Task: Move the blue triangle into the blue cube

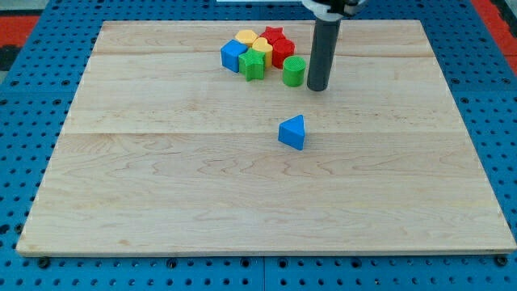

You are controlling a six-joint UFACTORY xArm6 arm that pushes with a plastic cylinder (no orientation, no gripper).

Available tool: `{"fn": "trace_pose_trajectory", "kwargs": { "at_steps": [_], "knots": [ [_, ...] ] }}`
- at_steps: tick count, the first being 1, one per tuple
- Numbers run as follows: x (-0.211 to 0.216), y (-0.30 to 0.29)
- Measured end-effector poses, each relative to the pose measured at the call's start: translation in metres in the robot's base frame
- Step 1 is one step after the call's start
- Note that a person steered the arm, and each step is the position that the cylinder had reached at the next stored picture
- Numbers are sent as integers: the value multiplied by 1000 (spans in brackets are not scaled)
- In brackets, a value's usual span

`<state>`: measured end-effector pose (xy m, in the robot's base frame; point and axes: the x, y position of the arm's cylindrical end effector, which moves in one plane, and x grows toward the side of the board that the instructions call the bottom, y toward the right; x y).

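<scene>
The blue triangle (292, 132) lies alone near the middle of the wooden board (161, 202). The blue cube (233, 55) sits at the view's top, at the left end of a tight cluster of blocks. My tip (317, 87) rests on the board just right of the green cylinder (293, 71), above and slightly right of the blue triangle, with a clear gap between them.
The cluster by the blue cube holds a green star block (253, 65), a yellow block (247, 37), a yellow heart block (262, 46) and red blocks (279, 47). Blue pegboard (32, 81) surrounds the board.
</scene>
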<state>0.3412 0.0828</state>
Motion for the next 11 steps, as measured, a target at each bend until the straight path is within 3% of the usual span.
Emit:
{"fn": "trace_pose_trajectory", "kwargs": {
  "at_steps": [1, 3, 6, 7, 8, 9, 10, 11],
  "knots": [
    [-1, -9],
    [107, 18],
    [111, -216],
    [64, -253],
    [46, -218],
    [116, -229],
    [115, -196],
    [58, -197]
  ]
}}
